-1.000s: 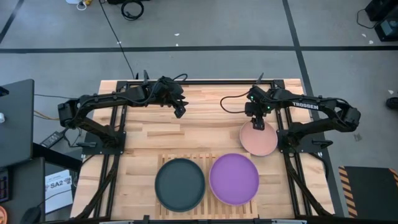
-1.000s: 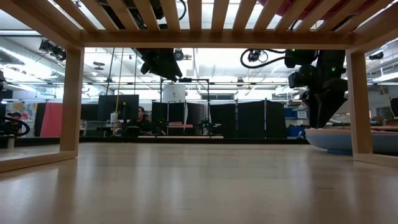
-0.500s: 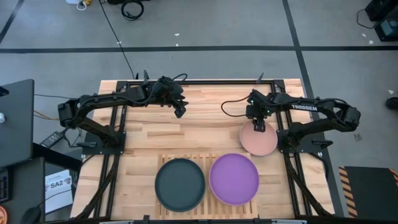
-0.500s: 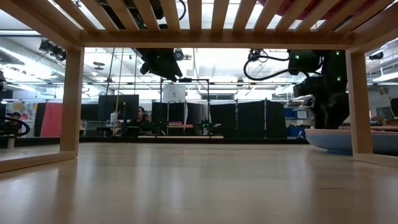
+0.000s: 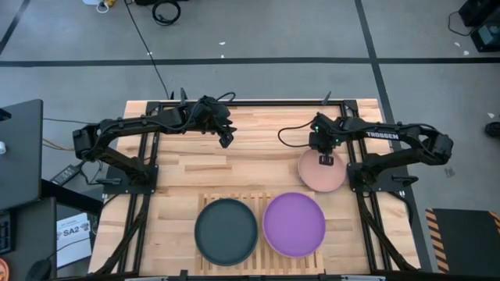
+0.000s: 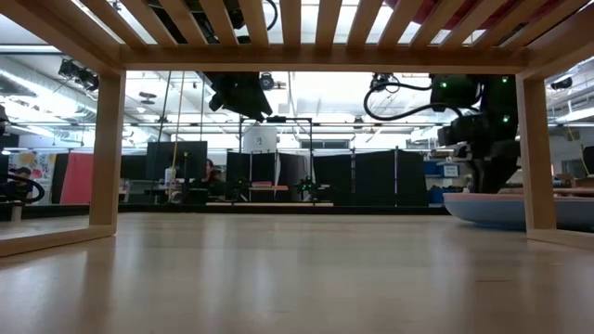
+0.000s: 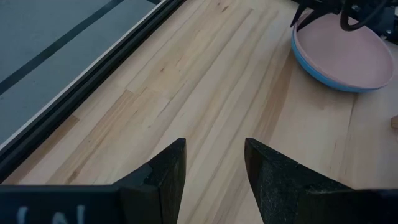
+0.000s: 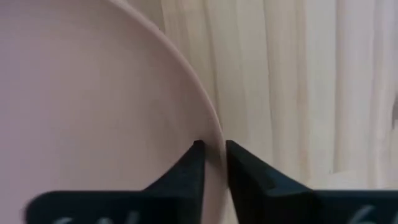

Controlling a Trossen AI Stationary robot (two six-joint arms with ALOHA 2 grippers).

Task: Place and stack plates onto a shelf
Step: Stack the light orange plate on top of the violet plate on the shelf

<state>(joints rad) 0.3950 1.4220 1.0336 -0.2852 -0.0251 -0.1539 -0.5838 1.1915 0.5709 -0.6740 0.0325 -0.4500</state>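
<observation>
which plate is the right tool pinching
The pale pink plate, off the shelf; the right tool grips its rim. The dark grey plate and purple plate lie untouched on the shelf.

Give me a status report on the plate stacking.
Right gripper pinching the pale pink round plate's rim. Left gripper open, idle above table. Dark grey plate and purple plate on slatted wooden shelf. No obstruction seen.

Light plank wooden tabletop (image 5: pixel 258 156) sits on a grey floor (image 5: pixel 258 31) crossed by dark tape lines. Coiled black cable (image 5: pixel 166 11) lies on the floor beyond the table's far edge. Black desk surface (image 5: pixel 19 152) stands off the table's left side; white paper sheet with printed label (image 5: pixel 72 234) lies below it. Low view: dark partition panels (image 6: pixel 371 176) and a seated person (image 6: pixel 211 176) in the room behind.
</observation>
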